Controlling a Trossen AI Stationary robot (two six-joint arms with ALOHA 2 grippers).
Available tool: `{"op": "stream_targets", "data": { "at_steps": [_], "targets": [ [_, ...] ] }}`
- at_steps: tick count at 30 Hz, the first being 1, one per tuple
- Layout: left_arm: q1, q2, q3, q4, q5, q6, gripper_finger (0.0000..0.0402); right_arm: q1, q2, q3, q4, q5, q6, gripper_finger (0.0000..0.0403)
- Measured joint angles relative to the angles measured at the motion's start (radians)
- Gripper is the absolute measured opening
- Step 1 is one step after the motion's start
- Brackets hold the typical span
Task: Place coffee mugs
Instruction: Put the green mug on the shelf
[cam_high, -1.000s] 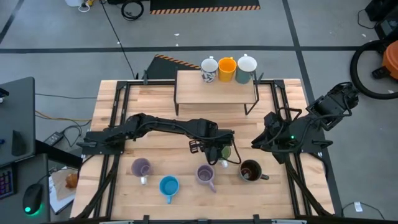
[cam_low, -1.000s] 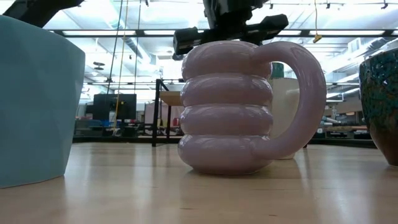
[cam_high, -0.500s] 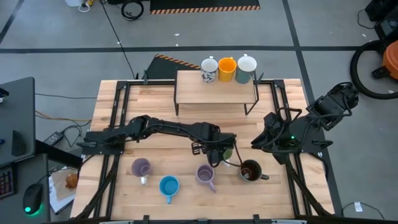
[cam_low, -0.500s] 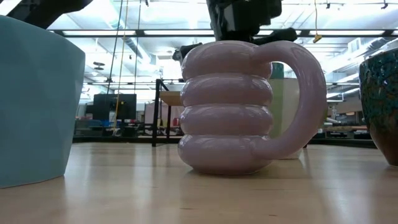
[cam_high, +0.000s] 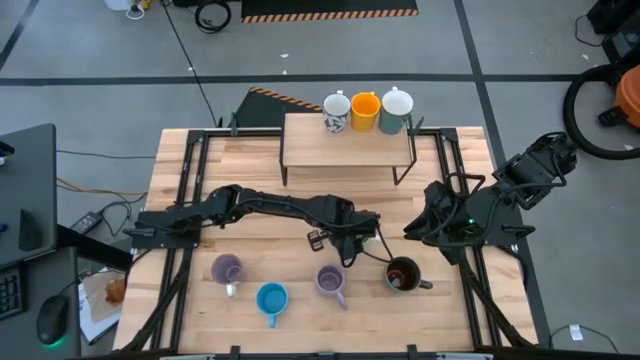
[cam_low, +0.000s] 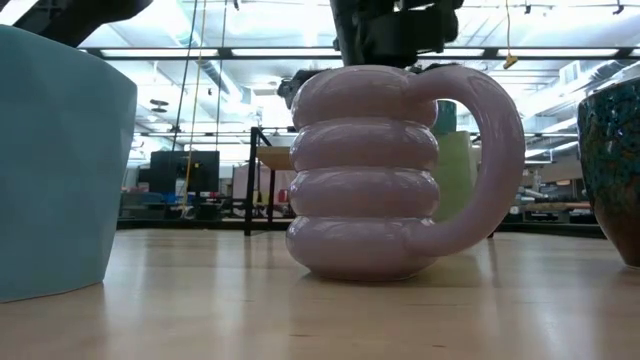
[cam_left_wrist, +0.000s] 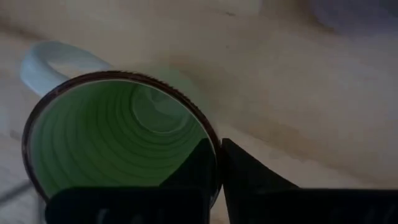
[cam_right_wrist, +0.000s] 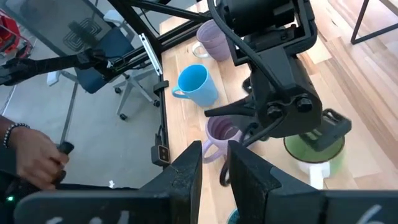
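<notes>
Left gripper (cam_high: 362, 243), at centre of the high view, is clamped on the rim of the green mug (cam_left_wrist: 118, 140), one finger inside the cup and one outside. Lifting straight up is called for, the shelf (cam_high: 345, 150) lying towards the top centre. Right gripper (cam_high: 420, 228) is parked at right, nearly closed on nothing.

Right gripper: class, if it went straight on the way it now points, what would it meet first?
Probably the left gripper, directly ahead of the right gripper; the green mug sits to one side. Depth is uncertain.
</notes>
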Motion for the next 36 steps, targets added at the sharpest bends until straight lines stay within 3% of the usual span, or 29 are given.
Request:
{"op": "stream_targets", "data": {
  "at_steps": [6,18,28,36],
  "targets": [
    [0.018,-0.014,0.055,-0.064,0.19,-0.495,0.0021,0.0,-0.005,0.0,0.0,0.0,-0.016,0.0082],
    [0.087,-0.076,0.107,-0.303,0.27,-1.195,0.0022,-0.001,-0.03,0.0,-0.005,0.008,-0.028,0.0082],
    [0.199,-0.173,0.107,-0.412,0.253,-1.416,0.0023,-0.001,-0.046,0.0,-0.001,0.061,-0.045,0.0082],
    [0.299,-0.313,0.107,-0.389,0.234,-1.457,0.0025,-0.001,-0.044,0.0,0.008,0.068,-0.043,0.0082]
  ]
}}
